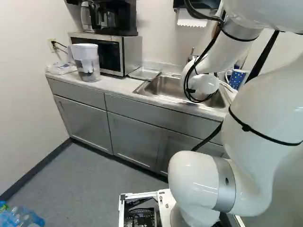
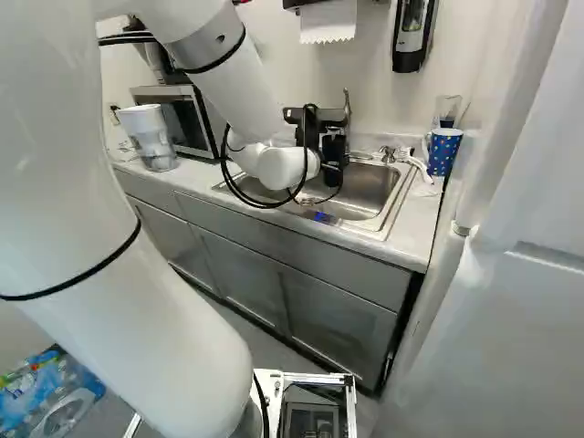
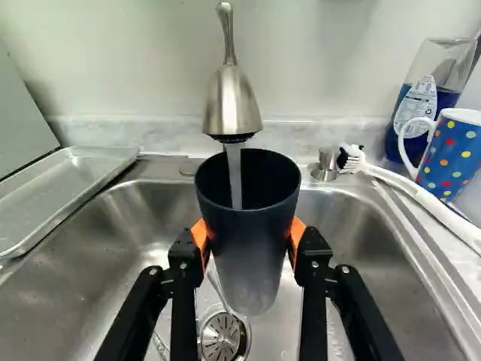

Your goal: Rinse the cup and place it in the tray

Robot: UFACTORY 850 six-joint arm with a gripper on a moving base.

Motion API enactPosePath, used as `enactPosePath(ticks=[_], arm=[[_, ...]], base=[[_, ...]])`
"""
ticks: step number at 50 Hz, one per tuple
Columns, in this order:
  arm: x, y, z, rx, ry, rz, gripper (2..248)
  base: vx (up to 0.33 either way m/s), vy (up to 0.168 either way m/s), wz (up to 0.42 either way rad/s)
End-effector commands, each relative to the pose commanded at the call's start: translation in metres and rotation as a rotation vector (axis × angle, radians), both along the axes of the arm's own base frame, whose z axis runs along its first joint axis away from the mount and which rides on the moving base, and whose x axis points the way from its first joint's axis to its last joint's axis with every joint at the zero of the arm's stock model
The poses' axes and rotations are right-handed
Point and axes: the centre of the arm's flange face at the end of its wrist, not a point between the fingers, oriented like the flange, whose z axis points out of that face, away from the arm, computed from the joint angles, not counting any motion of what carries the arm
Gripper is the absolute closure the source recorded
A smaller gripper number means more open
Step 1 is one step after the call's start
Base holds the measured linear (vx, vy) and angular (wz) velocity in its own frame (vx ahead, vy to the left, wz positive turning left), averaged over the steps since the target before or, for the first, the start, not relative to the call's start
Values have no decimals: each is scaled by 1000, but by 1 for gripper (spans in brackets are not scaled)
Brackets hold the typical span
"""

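in the left base view, my arm (image 1: 215, 59) reaches out over the sink (image 1: 165, 87), and its own joints hide what i carry. the tray (image 1: 143, 74) lies just beside the basin, on the side toward the microwave (image 1: 132, 54), with the placing all ahead of me.

in the right base view, my wrist (image 2: 290, 167) hangs above the basin, well away from the spotted mug (image 2: 444, 151) on the counter (image 2: 422, 214); i cannot judge my grip from here.

the wrist view tells me most: my gripper (image 3: 249, 235) is parted only by the width of the dark cup (image 3: 248, 252), an orange pad pressed to each side. i have it roughly upright, mouth up, over the sink and right under the faucet (image 3: 231, 105). water (image 3: 236, 179) runs down into it, so i take the rinse to be under way, though i cannot tell how full it is. what remains, as i judge it: finish rinsing, tip the water out, get the flow stopped, then carry the cup across to the tray and let go
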Motion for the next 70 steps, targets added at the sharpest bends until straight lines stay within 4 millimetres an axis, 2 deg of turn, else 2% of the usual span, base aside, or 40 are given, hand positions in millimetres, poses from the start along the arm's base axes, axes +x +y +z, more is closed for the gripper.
enactPosePath(ticks=[70], arm=[[0,0,0,0,0,0,127]], base=[[0,0,0]])
